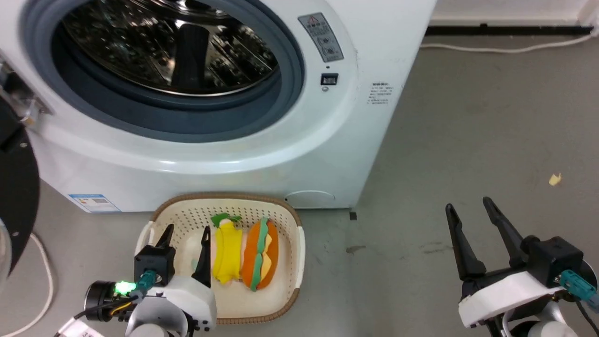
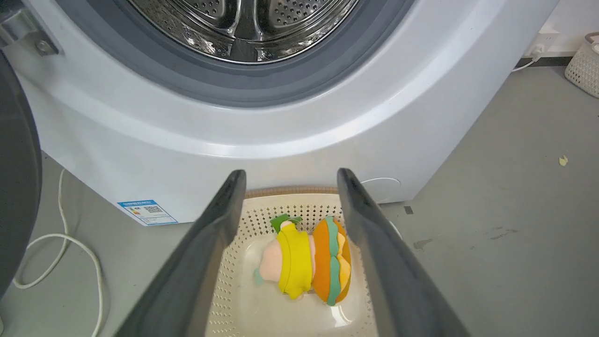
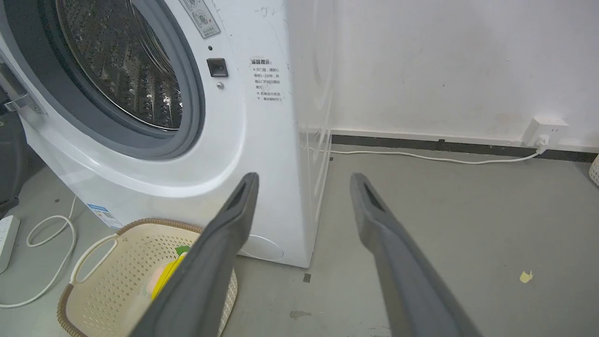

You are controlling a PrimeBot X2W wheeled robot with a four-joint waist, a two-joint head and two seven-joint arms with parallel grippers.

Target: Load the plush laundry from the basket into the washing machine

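Observation:
The cream basket stands on the floor in front of the white washing machine, whose steel drum lies open. Inside the basket lie the peach-pink figure in yellow and, to its right, the orange burger, side by side. My left gripper hangs open above the basket's left part, apart from the toys. My right gripper is open over bare floor, far to the right.
The black-rimmed door hangs open at the left. White cables lie on the floor at the left and along the back wall, where a socket sits. A small yellow scrap lies on the grey floor.

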